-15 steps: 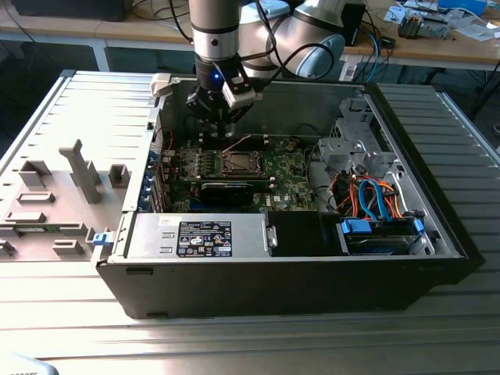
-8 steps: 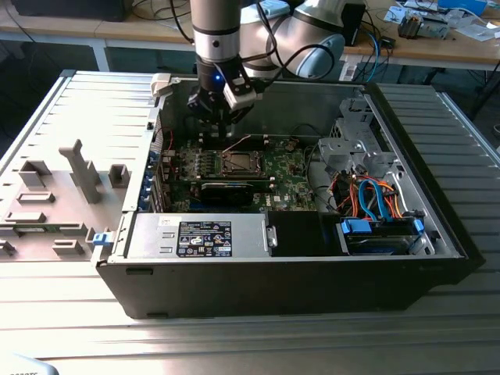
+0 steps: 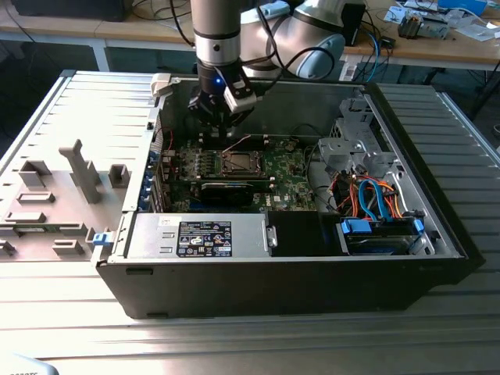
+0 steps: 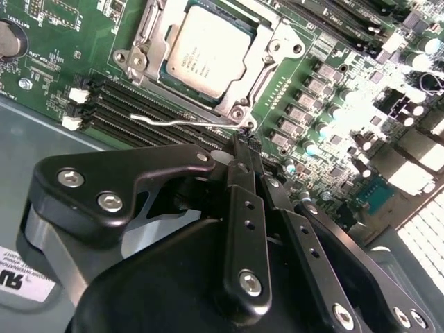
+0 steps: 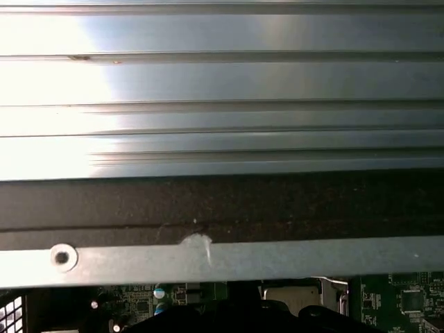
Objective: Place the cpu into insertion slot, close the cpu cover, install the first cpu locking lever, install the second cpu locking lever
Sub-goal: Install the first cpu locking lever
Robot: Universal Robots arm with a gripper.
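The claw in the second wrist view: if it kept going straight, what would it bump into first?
Probably the thin silver locking lever beside the cpu cover; the claw points at its end, though depth is unclear.

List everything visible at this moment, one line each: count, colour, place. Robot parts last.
open black computer case: one, lying on the ribbed grey table.
green motherboard: one, inside the case.
square silver-topped cpu: one, seated in the socket under the silver frame-shaped cpu cover, which lies closed.
thin silver locking lever: one, standing free beside the socket.
black memory slots: a row, next to the socket.
blue cables: several, at the exterior view's right.
black gripper: one, fingers together, tip near the lever.
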